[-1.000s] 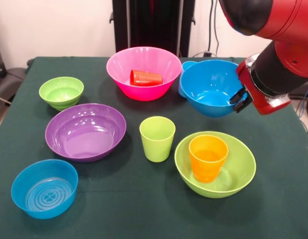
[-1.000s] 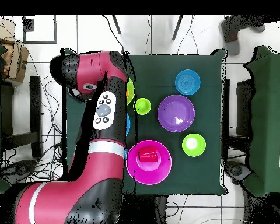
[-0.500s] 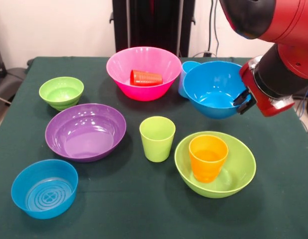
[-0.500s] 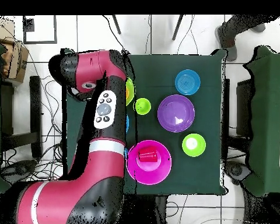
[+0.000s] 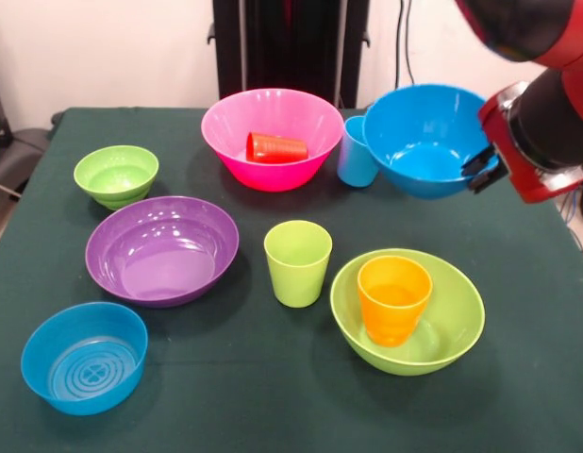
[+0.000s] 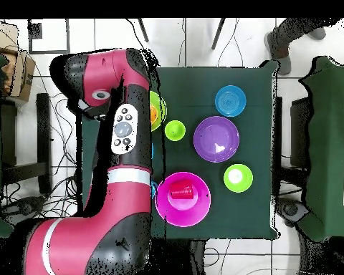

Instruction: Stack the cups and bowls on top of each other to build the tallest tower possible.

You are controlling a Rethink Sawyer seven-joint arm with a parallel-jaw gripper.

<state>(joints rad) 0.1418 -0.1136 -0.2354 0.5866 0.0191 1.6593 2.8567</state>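
In the front view my gripper [image 5: 477,171] is shut on the right rim of the large blue bowl [image 5: 419,142] and holds it in the air above the table's far right. The light blue cup [image 5: 355,154] stands upright just left of it. The orange cup [image 5: 393,299] stands upright inside the large lime green bowl [image 5: 458,316], below and in front of the held bowl. The red cup [image 5: 275,147] lies on its side in the large pink bowl [image 5: 225,137]. The lime green cup [image 5: 297,262] stands alone mid-table. In the overhead view my arm [image 6: 125,129] hides the gripper and the blue bowl.
The large purple bowl [image 5: 162,250], the small lime green bowl [image 5: 116,175] and the small blue bowl with ringed base [image 5: 84,357] sit on the left half of the green table [image 5: 225,396]. A person's leg [image 6: 289,39] shows beyond the table in the overhead view.
My gripper has lifted the large blue bowl higher and carried it to the right, so the light blue cup behind it now shows in full. Nothing else has moved.
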